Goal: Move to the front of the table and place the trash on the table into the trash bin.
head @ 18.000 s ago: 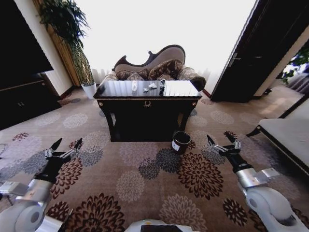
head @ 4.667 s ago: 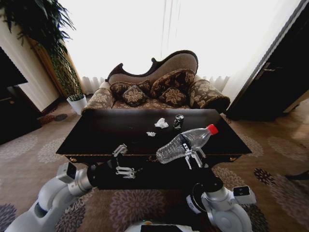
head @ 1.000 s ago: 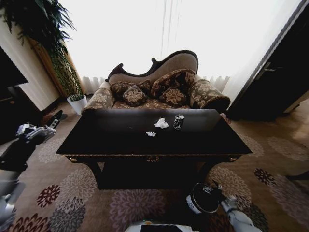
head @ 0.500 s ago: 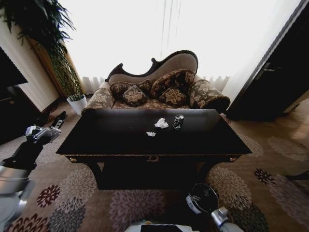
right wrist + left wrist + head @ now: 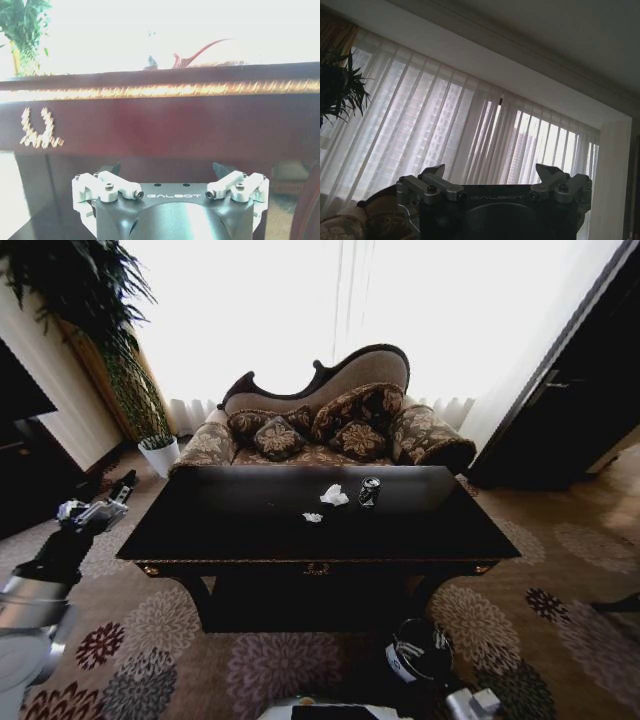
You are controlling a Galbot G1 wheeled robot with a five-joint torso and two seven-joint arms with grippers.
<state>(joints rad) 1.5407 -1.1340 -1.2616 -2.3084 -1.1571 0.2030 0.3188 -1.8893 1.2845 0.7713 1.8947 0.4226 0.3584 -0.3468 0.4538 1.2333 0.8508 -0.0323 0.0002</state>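
The robot stands at the near long side of the table point(image 5: 250, 530). Around the middle of its top lie three pieces of trash: a larger paper wad point(image 5: 334, 495), a small paper scrap point(image 5: 313, 517) just nearer and left of it, and a dark can point(image 5: 370, 490) upright just right of the wad. The bin point(image 5: 420, 652) sits on the carpet by the table's near right leg, close to the robot's base; the pale shapes over it are the right gripper's fingers.

The left gripper point(image 5: 92, 508) is raised off the table's left end, over the carpet, its fingers spread and empty; in the left wrist view the left gripper point(image 5: 495, 175) points at the curtains. The right gripper point(image 5: 169, 175) is low, facing the table's front apron with its gold trim, fingers apart and holding nothing.

The risks, as I judge them:
- All three pieces lie near the middle of a deep table, so a reach from here may run the forearm into the near edge.
- The can stands right beside the wad; a finger closing on either could tip the can and send it rolling on the glossy top.
- The scrap is thin and flat, so fingers may close over it and miss.
- The right gripper sits in front of the apron; lifting straight up could strike the edge.
- The bin is close to the base, so a drop could miss the rim.
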